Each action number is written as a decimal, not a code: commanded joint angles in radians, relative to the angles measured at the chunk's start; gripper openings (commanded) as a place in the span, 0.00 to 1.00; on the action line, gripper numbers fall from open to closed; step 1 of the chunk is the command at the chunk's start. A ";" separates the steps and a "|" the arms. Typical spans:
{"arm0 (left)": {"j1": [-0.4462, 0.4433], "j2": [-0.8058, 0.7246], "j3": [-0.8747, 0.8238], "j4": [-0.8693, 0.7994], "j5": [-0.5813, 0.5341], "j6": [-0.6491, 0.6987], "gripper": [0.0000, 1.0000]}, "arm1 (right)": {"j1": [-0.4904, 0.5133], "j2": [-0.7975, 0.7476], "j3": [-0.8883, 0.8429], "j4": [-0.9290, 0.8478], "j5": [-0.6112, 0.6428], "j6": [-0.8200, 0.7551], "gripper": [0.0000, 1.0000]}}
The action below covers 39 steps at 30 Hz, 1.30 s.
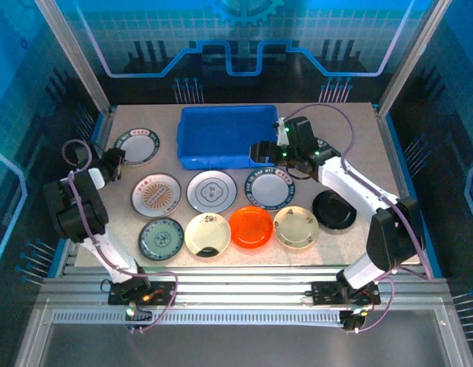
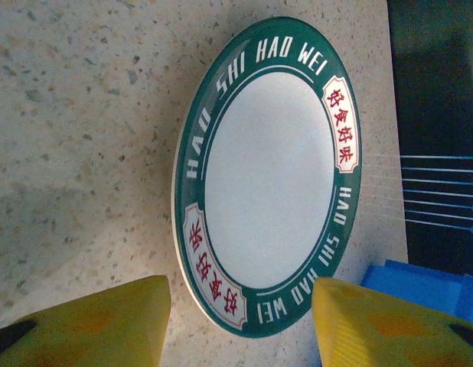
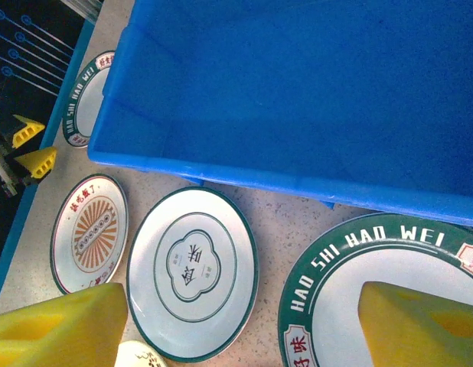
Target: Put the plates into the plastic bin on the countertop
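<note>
Up close, the left gripper [image 2: 240, 325] stands spread, straddling the near rim of a green-rimmed plate [image 2: 267, 168] flat on the countertop [image 2: 68, 115]. Opposite, the right gripper [image 3: 244, 321], also spread, hovers over a matching plate [image 3: 328, 283] beside the empty plastic bin [image 3: 259, 180]. Grasp step: next, pinch rims and lift.

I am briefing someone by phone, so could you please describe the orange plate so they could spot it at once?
Find the blue plastic bin at the back of the countertop, then come forward to the row of plates nearest the arm bases. The orange plate is third from the left there, between two cream plates, and is the only plain, bright orange dish.
</note>
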 commanded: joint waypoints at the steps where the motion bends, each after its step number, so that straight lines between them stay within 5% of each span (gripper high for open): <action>1: 0.008 0.040 0.048 0.001 0.014 -0.017 0.49 | -0.022 0.029 0.019 0.009 -0.045 0.021 0.79; 39: -0.028 0.055 0.132 -0.210 -0.084 0.100 0.46 | -0.022 0.121 0.119 0.003 -0.111 0.066 0.79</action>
